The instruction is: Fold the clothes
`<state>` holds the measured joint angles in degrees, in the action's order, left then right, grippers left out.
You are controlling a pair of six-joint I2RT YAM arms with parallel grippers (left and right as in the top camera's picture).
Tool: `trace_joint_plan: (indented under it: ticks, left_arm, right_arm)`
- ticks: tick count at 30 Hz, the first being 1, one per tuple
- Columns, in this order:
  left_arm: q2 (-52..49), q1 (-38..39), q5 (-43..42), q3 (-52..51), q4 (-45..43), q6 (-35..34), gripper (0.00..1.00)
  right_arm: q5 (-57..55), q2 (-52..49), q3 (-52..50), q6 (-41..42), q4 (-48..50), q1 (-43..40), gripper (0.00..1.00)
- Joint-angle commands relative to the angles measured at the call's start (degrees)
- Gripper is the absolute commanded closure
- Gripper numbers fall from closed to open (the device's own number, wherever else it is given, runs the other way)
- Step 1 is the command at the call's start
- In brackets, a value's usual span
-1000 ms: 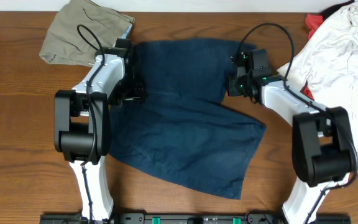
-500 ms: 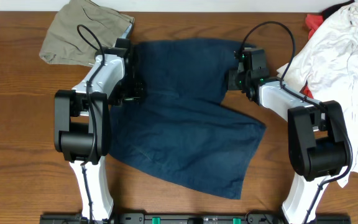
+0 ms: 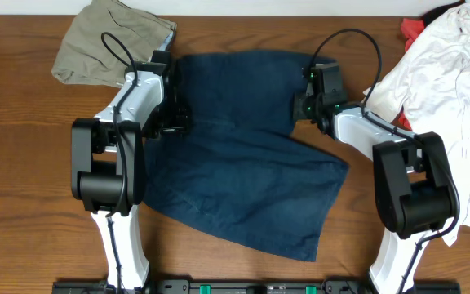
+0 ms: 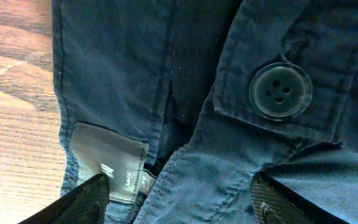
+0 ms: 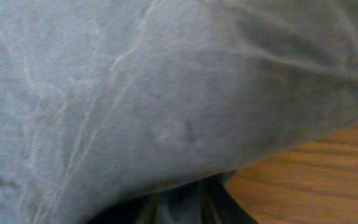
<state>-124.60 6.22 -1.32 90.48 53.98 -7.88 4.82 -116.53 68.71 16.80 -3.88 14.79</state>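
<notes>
The clothes on the table are chiefly dark navy shorts (image 3: 243, 155), spread flat between both arms. My left gripper (image 3: 178, 118) is at the left end of the waistband. In the left wrist view it (image 4: 182, 205) stands open, its fingertips (image 4: 82, 202) wide apart over the waistband near a grey label (image 4: 107, 165) and a dark button (image 4: 279, 91). My right gripper (image 3: 302, 106) presses against the shorts' right edge. In the right wrist view grey-looking fabric (image 5: 135, 93) fills most of the frame and hides most of the gripper (image 5: 179, 208).
A crumpled khaki garment (image 3: 108, 41) lies at the back left, touching the left arm. A white garment pile (image 3: 447, 65) with a red piece (image 3: 412, 28) sits at the back right. Bare wooden table (image 3: 23, 163) shows on both sides.
My right gripper has slid a little left onto the shorts' right edge. The left arm and the shorts have not moved.
</notes>
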Motion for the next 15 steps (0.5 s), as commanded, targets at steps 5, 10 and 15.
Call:
trace_joint_plan:
  ticks: [5,10,15]
  left_arm:
    - [-3.6,0.6,0.0,-2.3,-0.7,-0.4,0.25]
    - [-3.6,0.6,0.0,-2.3,-0.7,-0.4,0.25]
    - [-3.6,0.6,0.0,-2.3,-0.7,-0.4,0.25]
  right_arm:
    - [-2.6,-0.8,0.1,0.4,-1.2,0.3,0.65]
    - [-3.3,-1.4,0.1,0.4,-1.7,0.4,0.60]
    - [-3.3,-3.6,0.1,0.6,-1.7,0.5,0.59]
